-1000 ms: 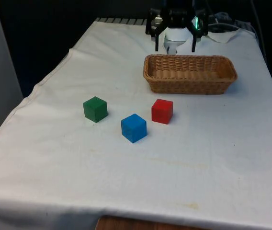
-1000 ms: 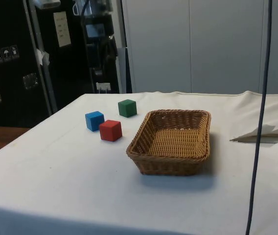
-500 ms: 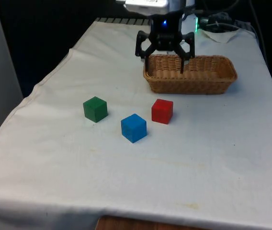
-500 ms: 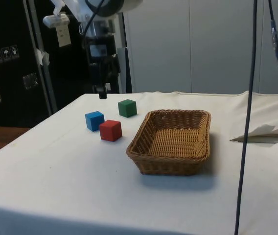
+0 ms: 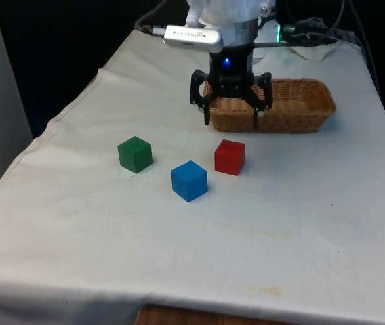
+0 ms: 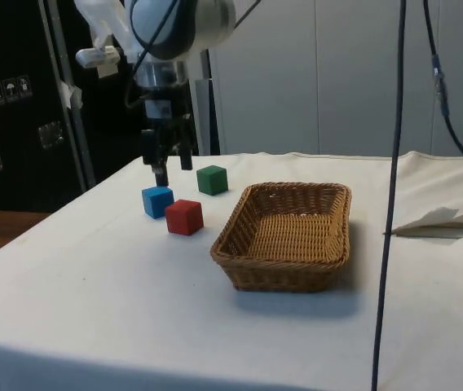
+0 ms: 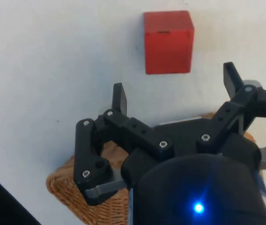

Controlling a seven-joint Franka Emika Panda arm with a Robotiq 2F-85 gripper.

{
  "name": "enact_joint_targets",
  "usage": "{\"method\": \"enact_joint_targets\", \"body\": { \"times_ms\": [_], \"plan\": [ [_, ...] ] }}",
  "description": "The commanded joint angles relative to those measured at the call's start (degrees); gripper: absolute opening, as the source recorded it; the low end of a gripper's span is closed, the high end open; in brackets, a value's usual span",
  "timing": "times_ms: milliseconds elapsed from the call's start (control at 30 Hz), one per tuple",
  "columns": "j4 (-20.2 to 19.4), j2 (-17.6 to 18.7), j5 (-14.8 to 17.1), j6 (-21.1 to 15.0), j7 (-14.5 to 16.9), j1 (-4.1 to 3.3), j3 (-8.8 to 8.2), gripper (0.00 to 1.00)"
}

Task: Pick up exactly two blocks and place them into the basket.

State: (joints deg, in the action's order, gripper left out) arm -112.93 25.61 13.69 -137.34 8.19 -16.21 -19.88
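Front: claw (image 5: 231, 125) spread wide, empty, above cloth; red block (image 5: 230, 157) at its 6 o'clock, basket (image 5: 308, 105) behind. Blue block (image 5: 190, 181), green block (image 5: 135, 154) toward 9.
Side: claw (image 6: 170, 173) over blocks.
Wrist: red block (image 7: 167, 42) ahead of fingertips (image 7: 119, 99). Likely light, rigid; grip flat opposite faces.

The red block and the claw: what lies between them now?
Nothing: bare white cloth separates the open claw from the red block in the wrist view. The claw hangs empty.
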Motion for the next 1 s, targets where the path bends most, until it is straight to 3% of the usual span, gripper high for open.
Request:
{"method": "enact_joint_targets", "body": {
  "times_ms": [0, 67, 333, 367, 400, 600, 633, 667, 967],
  "plan": [
    [0.3, 0.6, 1.1, -0.7, 0.2, 0.17, 0.63, 1.0],
    [0.5, 0.7, 0.6, -0.1, 0.0, -0.06, 0.29, 1.0],
    [0.9, 4.2, 3.0, -3.3, 0.5, 0.29, 1.26, 1.0],
    [0.7, 3.9, 2.3, -2.6, 0.1, -0.11, 0.69, 1.0],
    [0.9, 4.6, 3.3, -3.7, 0.6, 0.29, 1.32, 1.0],
    [1.4, 7.4, 4.5, -6.0, 1.3, 0.34, 1.55, 1.0],
    [1.2, 7.3, 4.0, -5.7, 0.9, -0.11, 0.97, 1.0],
    [1.5, 7.8, 4.6, -6.2, 1.4, 0.34, 1.49, 1.0],
    [1.9, 8.5, 4.1, -5.9, 0.9, -0.11, 0.97, 1.0]
  ]
}}
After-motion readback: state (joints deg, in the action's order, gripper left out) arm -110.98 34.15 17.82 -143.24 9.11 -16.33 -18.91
